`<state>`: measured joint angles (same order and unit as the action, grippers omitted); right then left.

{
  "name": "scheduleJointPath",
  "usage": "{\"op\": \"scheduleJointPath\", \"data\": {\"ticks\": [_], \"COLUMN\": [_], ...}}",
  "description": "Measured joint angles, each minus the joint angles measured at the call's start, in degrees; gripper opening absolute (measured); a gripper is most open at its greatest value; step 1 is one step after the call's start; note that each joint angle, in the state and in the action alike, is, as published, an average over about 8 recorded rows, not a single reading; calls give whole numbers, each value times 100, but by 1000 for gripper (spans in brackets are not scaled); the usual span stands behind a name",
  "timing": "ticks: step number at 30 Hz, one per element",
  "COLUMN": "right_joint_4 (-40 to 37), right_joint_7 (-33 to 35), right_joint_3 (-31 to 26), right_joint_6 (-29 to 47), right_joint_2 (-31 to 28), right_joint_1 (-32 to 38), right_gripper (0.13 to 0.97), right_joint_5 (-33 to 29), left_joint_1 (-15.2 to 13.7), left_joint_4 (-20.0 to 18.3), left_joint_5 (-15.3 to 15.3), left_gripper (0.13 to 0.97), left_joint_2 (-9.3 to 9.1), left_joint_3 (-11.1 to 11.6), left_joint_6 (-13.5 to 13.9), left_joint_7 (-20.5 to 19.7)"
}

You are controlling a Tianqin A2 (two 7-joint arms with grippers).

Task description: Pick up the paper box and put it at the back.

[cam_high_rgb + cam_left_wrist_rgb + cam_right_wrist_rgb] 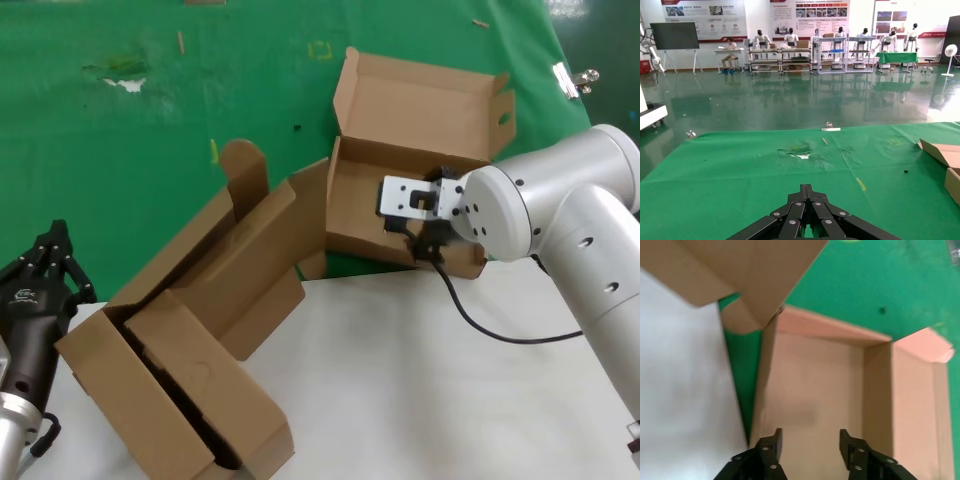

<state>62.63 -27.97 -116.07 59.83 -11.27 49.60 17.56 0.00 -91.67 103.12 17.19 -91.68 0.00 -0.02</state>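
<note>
The right gripper [425, 232] hangs over the near wall of the paper box [395, 190], its tips down inside the tray by the near right corner. In the right wrist view the right gripper [810, 450] has its two fingers [771, 441] apart, with bare cardboard floor showing between them; they clamp nothing that can be seen. Just beyond them lie the box's floor and far wall, and one side wall runs close beside the gripper.

The paper box stands open, its hinged lid raised on the side away from the gripper, with an ear flap at either end. The tray lies mostly on the green fabric sheet [150, 120], and its near wall, the one under the gripper, sits at the edge of the white tabletop [430, 400].

To the gripper's left, touching the paper box's left corner, lie the nested cardboard boxes [190, 350], reaching across the white tabletop.

The left gripper [45, 262] waits well apart from all this, to the left of the nested boxes, above the green sheet's near edge. In the left wrist view the left gripper [809, 192] has its fingers drawn together to a point
</note>
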Motion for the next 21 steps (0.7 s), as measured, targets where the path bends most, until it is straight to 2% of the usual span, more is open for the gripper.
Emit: {"op": "scheduleJointPath", "data": {"ticks": [4, 5, 10, 13, 21], "right_joint_4": [64, 85, 267, 473, 1042], "right_joint_7": [-90, -100, -82, -7, 227], "right_joint_3": [38, 43, 36, 1, -159], "right_joint_6": [-95, -105, -26, 160, 744], "right_joint_2": [7, 6, -25, -77, -288], "right_joint_1": [17, 26, 54, 22, -176], "right_gripper": [430, 430, 327, 265, 179], "right_joint_5": [42, 57, 204, 428, 1234], "left_joint_1": [0, 0, 0, 0, 0], "left_joint_4": [0, 0, 0, 0, 0], "left_joint_5": [0, 0, 0, 0, 0], "left_gripper": [140, 140, 140, 140, 140], "left_joint_2": [0, 0, 0, 0, 0], "left_joint_3": [0, 0, 0, 0, 0], "left_joint_6": [0, 0, 0, 0, 0], "left_joint_7": [0, 0, 0, 0, 0]}}
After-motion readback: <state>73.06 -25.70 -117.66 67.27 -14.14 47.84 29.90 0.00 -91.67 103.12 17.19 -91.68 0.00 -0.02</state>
